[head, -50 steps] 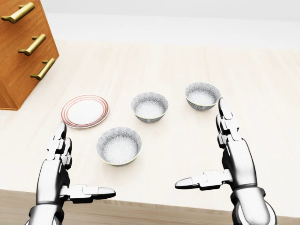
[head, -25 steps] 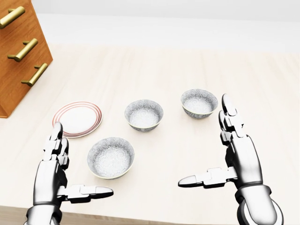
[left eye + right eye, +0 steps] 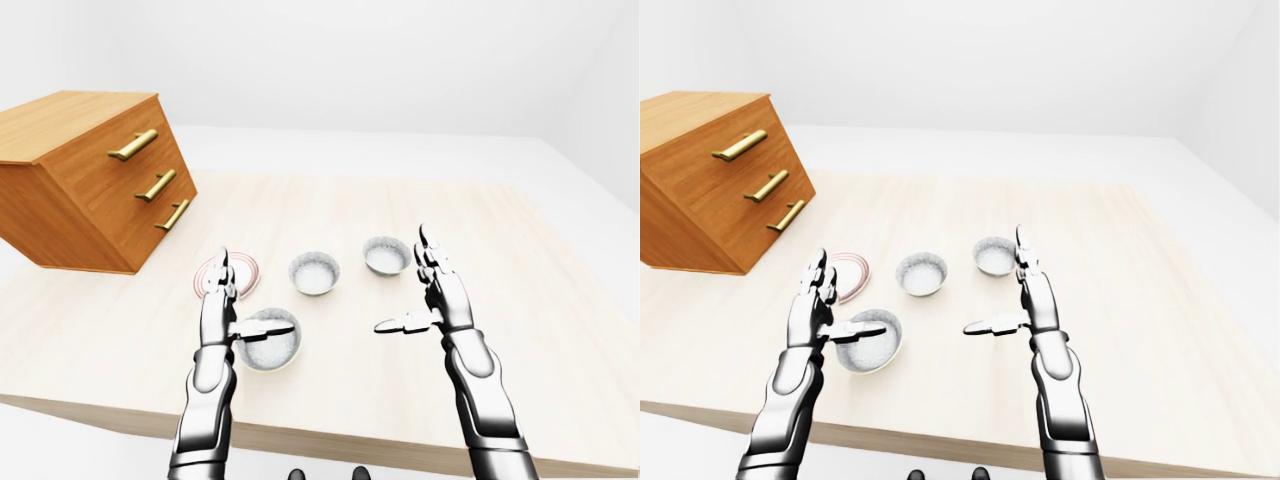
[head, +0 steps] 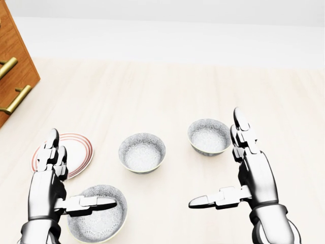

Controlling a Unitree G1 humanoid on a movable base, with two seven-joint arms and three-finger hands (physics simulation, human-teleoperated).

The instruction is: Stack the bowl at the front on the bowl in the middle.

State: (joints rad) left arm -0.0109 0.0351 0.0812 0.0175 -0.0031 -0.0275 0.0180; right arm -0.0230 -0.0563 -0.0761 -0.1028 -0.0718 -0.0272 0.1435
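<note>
Head view: left hand (image 4: 47, 185) open, thumb over front bowl (image 4: 96, 224); right hand (image 4: 256, 178) open beside 3rd bowl (image 4: 207, 136); middle bowl (image 4: 142, 151) apart from both.

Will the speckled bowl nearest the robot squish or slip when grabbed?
The speckled grey-and-white round bowl looks like glazed ceramic, so probably stiff, not squishy. Its smooth curved wall may slip in the left hand. It sits wide and low, so likely won't tip.

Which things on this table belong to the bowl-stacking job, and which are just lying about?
Job: grey patterned bowl nearest the head view's bottom; grey patterned middle bowl.
Lying about: third grey patterned bowl, rightmost; red-rimmed white plate; wooden drawer chest.
</note>
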